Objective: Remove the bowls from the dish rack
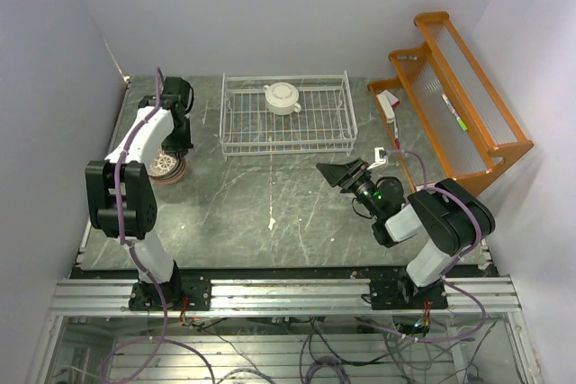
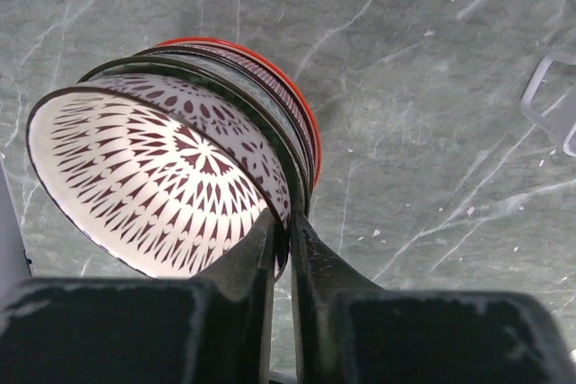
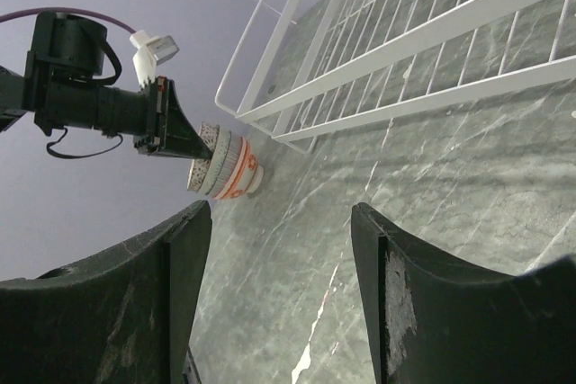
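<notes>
At the table's left, several bowls are nested in a stack [image 1: 167,165] with a red-marked one at the bottom [image 3: 241,173]. My left gripper [image 2: 286,222] is shut on the rim of the top bowl [image 2: 153,177], white with a dark red pattern, which sits tilted in the stack. The white wire dish rack [image 1: 288,143] stands at the back centre. It holds one white bowl with a side handle [image 1: 282,97]. My right gripper [image 3: 281,222] hangs open over bare table, right of centre [image 1: 337,173], with nothing between its fingers.
An orange wooden shelf [image 1: 459,105] leans at the back right with small items on it. A small white object [image 1: 380,156] lies on the table near its foot. Walls close off the left, back and right.
</notes>
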